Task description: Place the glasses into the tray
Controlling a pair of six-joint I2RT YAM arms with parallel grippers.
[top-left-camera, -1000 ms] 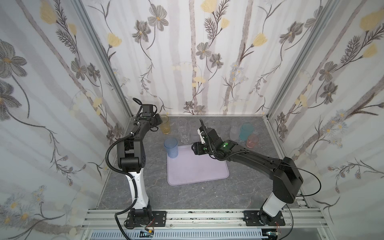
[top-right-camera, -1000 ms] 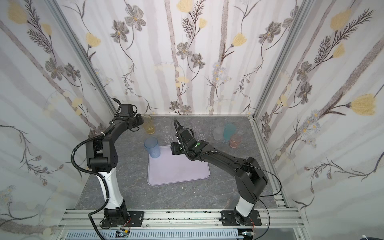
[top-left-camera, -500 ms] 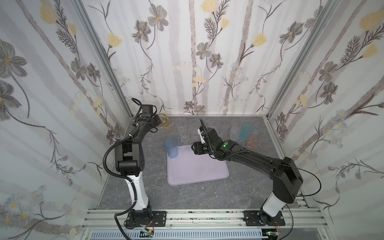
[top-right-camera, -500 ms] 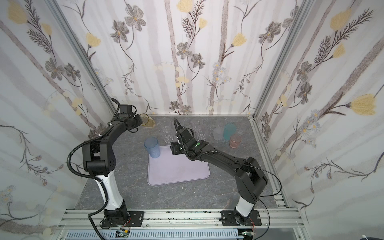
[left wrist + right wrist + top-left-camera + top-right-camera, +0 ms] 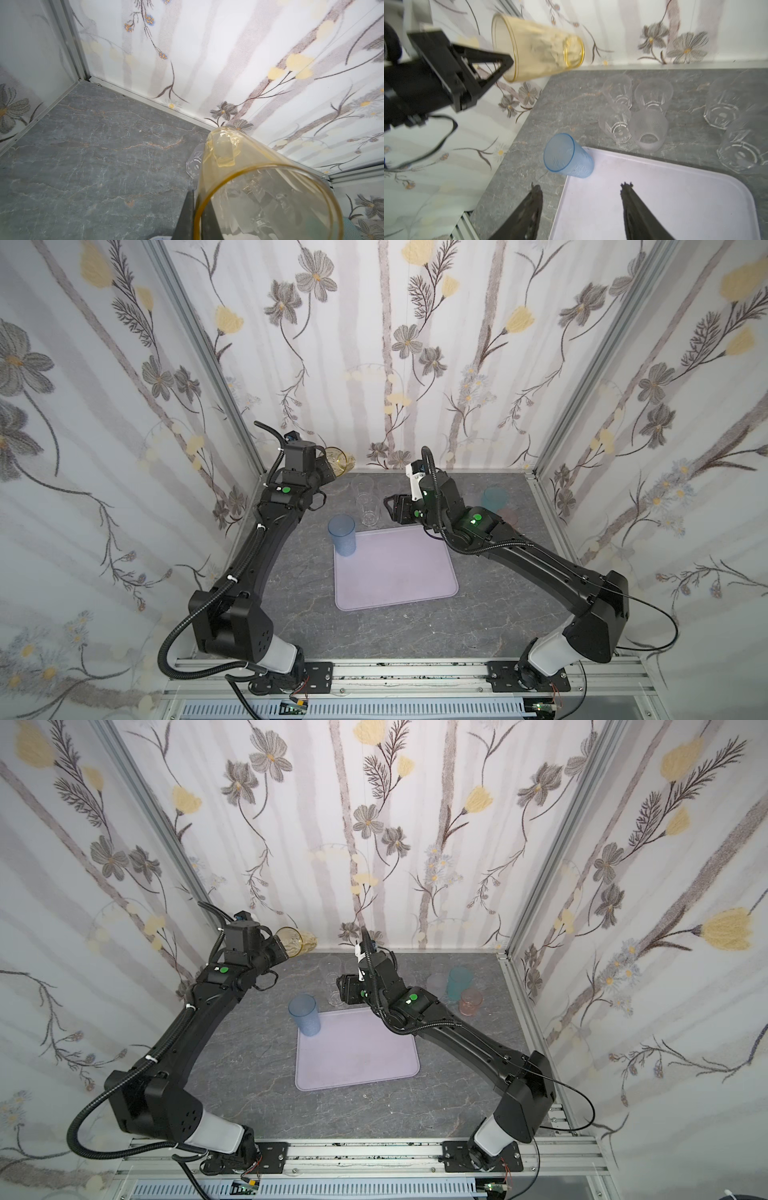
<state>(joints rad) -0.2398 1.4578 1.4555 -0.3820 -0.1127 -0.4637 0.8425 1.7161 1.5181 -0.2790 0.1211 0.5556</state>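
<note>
Left jaws: clamped on the rim wall of the amber tumbler [image 5: 542,49]. The left gripper [image 5: 508,61] holds it clear of the table [image 5: 566,97], tipped almost onto its side, base pointing away from the fingers.
Right jaws: apart and empty; the right gripper [image 5: 581,186] hovers low over a corner of the tray [image 5: 654,197].
Blue tumbler [image 5: 569,158]: upright just ahead of the right jaws, apparently inside that tray corner.
Clear tumblers [image 5: 618,91] and frosted tumbler [image 5: 648,128]: on the table beyond the right jaws, outside the tray.
Teal tumbler [image 5: 459,982] and pink tumbler [image 5: 471,1001]: on the table, well to the right of the right jaws.
Done: at most one glass – the blue one.
Left to do: the amber one, now in the air, then all the rest.
Change: a second ago the amber tumbler stood upright on the table at the left jaws; now it is raised and tilted. The right gripper has risen; the blue tumbler keeps its place.
</note>
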